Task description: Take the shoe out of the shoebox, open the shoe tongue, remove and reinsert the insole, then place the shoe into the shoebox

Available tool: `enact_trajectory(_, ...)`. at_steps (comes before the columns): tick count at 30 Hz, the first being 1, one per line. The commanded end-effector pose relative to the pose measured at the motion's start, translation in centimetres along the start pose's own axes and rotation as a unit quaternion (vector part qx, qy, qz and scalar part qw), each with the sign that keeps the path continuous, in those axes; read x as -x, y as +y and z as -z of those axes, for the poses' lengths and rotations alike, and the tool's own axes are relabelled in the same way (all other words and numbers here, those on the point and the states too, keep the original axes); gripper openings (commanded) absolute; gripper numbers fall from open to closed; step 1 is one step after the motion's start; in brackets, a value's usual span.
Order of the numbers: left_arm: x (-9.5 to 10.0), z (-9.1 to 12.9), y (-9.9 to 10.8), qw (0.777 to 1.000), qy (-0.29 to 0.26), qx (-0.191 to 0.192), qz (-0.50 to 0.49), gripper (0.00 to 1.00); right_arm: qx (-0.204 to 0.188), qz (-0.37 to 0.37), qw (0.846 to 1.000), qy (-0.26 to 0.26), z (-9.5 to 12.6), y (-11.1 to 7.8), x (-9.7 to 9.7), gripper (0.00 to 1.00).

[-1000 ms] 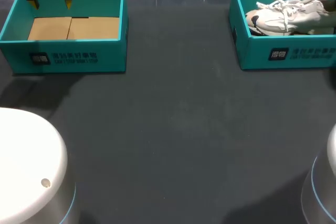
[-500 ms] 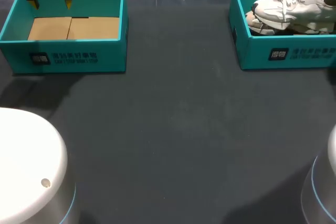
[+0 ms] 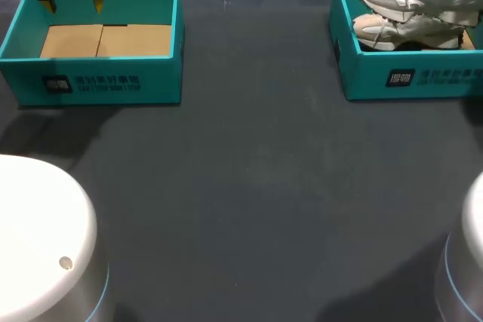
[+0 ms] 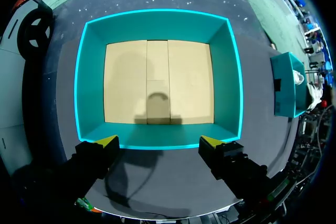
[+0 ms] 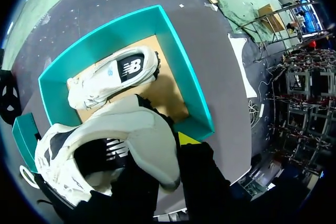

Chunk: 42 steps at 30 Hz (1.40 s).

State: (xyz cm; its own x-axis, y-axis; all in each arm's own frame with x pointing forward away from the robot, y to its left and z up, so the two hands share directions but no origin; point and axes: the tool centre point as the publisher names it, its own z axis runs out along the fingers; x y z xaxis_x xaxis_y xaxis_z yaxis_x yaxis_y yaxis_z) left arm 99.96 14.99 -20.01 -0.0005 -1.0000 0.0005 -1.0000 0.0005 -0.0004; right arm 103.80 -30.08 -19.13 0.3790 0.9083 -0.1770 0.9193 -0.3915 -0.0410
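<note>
Your right jaws are shut on the heel collar of the shoe [image 5: 105,135]. One yellow tip shows outside the heel; the other is hidden, and I judge it sits inside the opening. A heel grip like this likely leaves the tongue and insole free for later work. The shoe hangs above the right shoebox [image 3: 343,50], toe toward the middle, clear of the second shoe [image 3: 407,29], which stands on its sole on the box floor. Your left jaws stand wide and empty over the near wall of the left shoebox [image 3: 98,81], well apart from the shoe. They are probably parked there so the open tabletop [image 3: 256,186] stays free.
</note>
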Motion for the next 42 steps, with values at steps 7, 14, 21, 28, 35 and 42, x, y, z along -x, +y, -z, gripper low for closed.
enact_trajectory(7, 0.0, 0.0, 0.0, 1.0, 0.0, 0.0, 0.0, 1.0, 0.013, -0.008, 1.0, -0.019, 3.5, -2.2, -0.6, 0.0)
enact_trajectory(14, 0.0, 0.0, 0.0, 1.0, 0.0, 0.0, 0.0, 1.0, 0.018, -0.018, 0.999, -0.026, 6.0, -3.2, -0.8, 0.0)
enact_trajectory(21, 0.0, 0.0, 0.0, 1.0, 0.0, 0.0, 0.0, 1.0, 0.024, -0.029, 0.999, -0.038, 8.3, -5.3, -1.0, 0.0)
enact_trajectory(28, 0.0, 0.0, 0.0, 1.0, 0.0, 0.0, 0.0, 1.0, 0.036, -0.032, 0.998, -0.041, 9.0, -9.3, -2.3, 0.0)
enact_trajectory(35, 0.0, 0.0, 0.0, 1.0, 0.0, 0.0, 0.0, 1.0, 0.058, -0.039, 0.997, -0.041, 8.7, -14.2, -4.4, 0.0)
enact_trajectory(42, 0.0, 0.0, 0.0, 1.0, 0.0, 0.0, 0.0, 1.0, 0.08, -0.033, 0.996, -0.038, 8.2, -19.8, -7.8, 0.0)
